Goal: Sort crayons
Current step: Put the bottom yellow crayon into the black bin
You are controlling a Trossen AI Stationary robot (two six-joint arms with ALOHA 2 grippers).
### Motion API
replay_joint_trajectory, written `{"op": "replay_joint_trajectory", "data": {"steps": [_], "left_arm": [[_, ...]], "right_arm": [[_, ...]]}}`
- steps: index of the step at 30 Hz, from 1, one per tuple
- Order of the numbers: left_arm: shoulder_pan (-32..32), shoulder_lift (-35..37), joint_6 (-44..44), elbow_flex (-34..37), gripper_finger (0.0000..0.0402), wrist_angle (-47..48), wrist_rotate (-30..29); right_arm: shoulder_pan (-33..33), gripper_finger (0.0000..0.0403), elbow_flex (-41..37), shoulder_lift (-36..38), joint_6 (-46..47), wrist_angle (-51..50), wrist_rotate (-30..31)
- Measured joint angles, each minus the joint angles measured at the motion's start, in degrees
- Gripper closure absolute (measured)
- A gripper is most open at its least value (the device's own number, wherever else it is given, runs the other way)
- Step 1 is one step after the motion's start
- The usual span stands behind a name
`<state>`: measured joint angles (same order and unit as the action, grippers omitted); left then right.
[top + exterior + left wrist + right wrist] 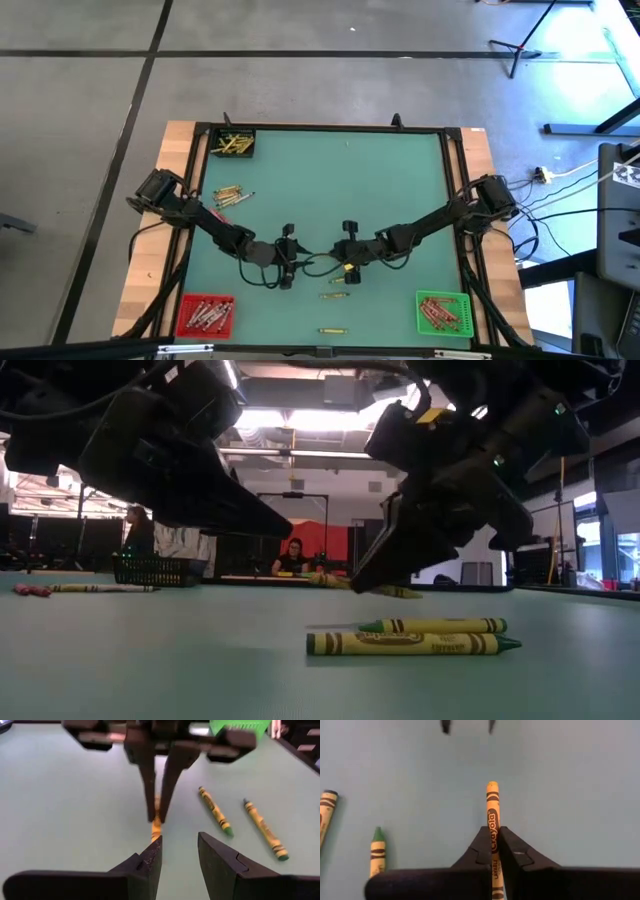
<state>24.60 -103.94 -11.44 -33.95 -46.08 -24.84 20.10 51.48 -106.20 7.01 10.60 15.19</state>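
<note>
A: Gripping is the step in hand: the yellow-orange crayon (492, 810) is pinched between the closed fingers of the right gripper (347, 272), low over the green surface (380, 180) at about 6 o'clock of its centre.

B: And the left gripper (287, 272)?

A: It is held just beside, facing the right one, its fingers (150, 862) parted and nothing held.

B: What is called for next?

A: A lift, probably, then a carry to the matching bin; yellow ones are seen in the black bin (232, 144) at 11 o'clock. Two green crayons (215, 812) are left lying close by at 5 o'clock, so a clean rise is needed.

B: The remainder?

A: More loose crayons (232, 195) are seen at 9 o'clock, unsorted.
</note>
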Motion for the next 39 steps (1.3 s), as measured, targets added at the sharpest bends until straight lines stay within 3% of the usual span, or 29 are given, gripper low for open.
{"op": "replay_joint_trajectory", "data": {"steps": [19, 31, 39], "left_arm": [[-1.6, 0.0, 2.1, 0.0, 0.0295, 0.0, -0.5], [-1.6, 0.0, 2.9, 0.0, 0.0394, -1.3, 0.1], [-1.6, 0.0, 2.8, 0.0, 0.037, -2.7, 0.5]], "right_arm": [[0.1, 0.0398, 0.1, 0.3, -4.3, 11.1, -0.7], [0.1, 0.0387, 0.2, 0.2, -4.3, 11.9, -0.6], [0.1, 0.0385, 0.2, 0.2, -4.4, 11.9, -0.7]]}}
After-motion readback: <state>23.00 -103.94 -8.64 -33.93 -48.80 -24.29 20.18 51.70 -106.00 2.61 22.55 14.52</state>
